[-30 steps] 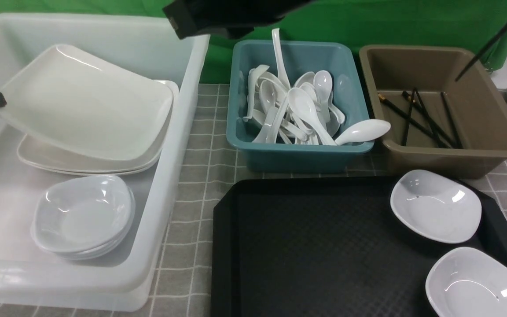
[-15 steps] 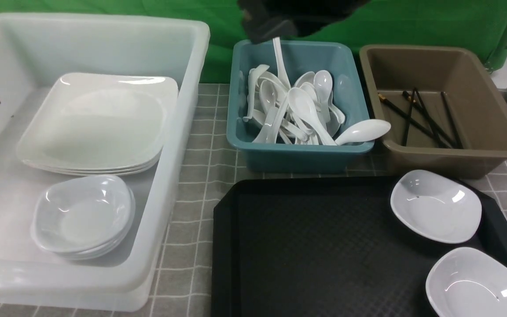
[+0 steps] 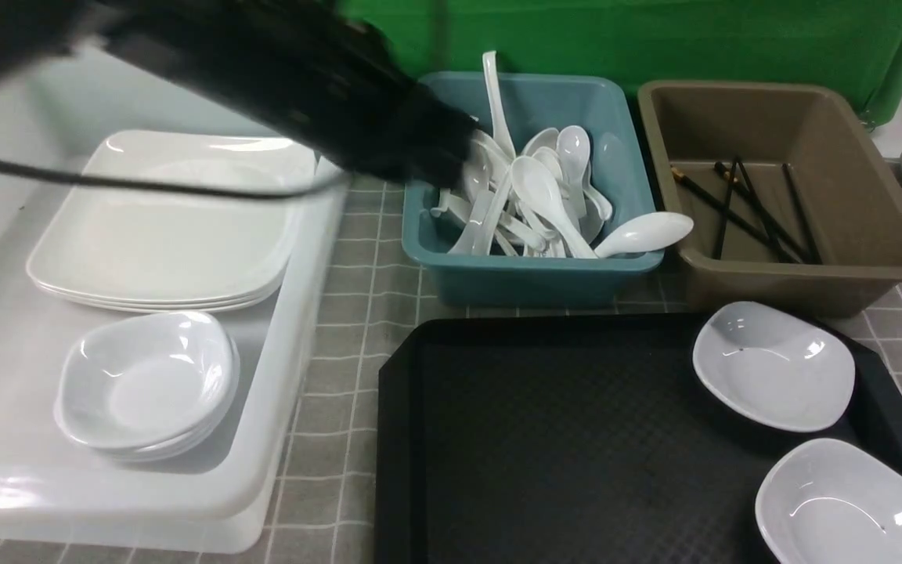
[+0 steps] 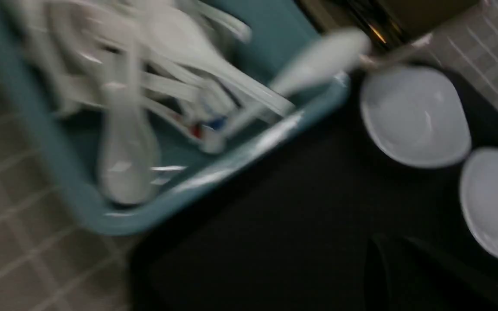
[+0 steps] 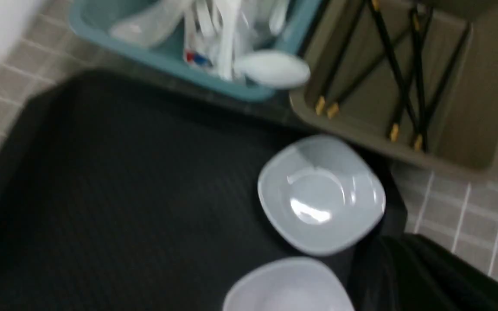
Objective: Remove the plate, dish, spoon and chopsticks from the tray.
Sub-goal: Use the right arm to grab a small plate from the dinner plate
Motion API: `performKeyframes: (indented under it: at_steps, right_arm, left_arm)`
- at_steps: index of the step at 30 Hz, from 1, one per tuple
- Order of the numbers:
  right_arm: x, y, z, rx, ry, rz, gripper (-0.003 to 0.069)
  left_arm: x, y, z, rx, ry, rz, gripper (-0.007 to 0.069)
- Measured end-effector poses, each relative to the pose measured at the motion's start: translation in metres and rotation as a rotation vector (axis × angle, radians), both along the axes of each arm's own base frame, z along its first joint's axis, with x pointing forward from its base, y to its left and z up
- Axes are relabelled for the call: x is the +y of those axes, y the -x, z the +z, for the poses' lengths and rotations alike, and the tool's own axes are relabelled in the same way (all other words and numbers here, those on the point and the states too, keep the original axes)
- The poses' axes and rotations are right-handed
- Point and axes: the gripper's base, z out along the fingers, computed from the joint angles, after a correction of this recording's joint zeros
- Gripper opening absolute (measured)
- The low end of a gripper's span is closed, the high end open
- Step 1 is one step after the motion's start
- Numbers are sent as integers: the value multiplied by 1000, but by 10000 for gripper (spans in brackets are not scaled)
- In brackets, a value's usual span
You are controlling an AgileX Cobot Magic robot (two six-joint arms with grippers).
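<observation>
Tray (image 3: pixel 545 439): dish (image 3: pixel 772 366) at far right corner, second dish (image 3: pixel 835 505) at near right corner.
Plate (image 3: pixel 161 227): in white tub (image 3: pixel 294 352), far end.
Left gripper (image 4: pixel 409 272): closed.
Right gripper (image 5: pixel 391 268): closed.

dish (image 5: pixel 320 194) on tray (image 5: pixel 123 194), chopsticks (image 5: pixel 404 88) in brown tub (image 5: pixel 469 108)

Black tray (image 3: pixel 545 439) bearing two white dishes (image 3: pixel 772 366), plate (image 3: pixel 161 235) seemingly stacked

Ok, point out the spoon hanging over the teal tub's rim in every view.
Front view: spoon at the teal tub's near right corner, bowl toward the brown tub.
Left wrist view: spoon blurred, over the tub's rim, near the dish.
Right wrist view: spoon over the tub's corner beside the brown tub.
Shared landmark: that dish on the tray.
</observation>
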Motion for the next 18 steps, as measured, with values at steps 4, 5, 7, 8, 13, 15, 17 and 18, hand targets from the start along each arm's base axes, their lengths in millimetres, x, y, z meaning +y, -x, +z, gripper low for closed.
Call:
performKeyframes:
  at_steps: [4,5,7,8,13,15,17,18]
  right_arm:
    - [-21,18,-50,146,31,-101,28]
    - [-27,24,-66,191,40,-128,28]
    - [-37,38,-94,265,52,-178,28]
    - [-43,46,-112,303,56,-208,28]
    - [-50,64,-132,297,49,-237,28]
    - [-49,69,-130,268,31,-236,28]
    - [-48,71,-128,245,16,-234,28]
    - [-48,73,-126,232,9,-233,29]
  left_arm:
    - [-63,29,-37,40,-84,-95,29]
    - [-80,38,-49,44,-104,-119,48]
    - [-105,53,-69,53,-133,-159,94]
    - [-120,60,-85,73,-150,-166,152]
    - [-140,58,-107,117,-139,-130,321]
    - [-146,54,-115,139,-121,-112,390]
    - [-149,53,-120,161,-105,-98,426]
    - [-151,53,-124,175,-97,-90,444]
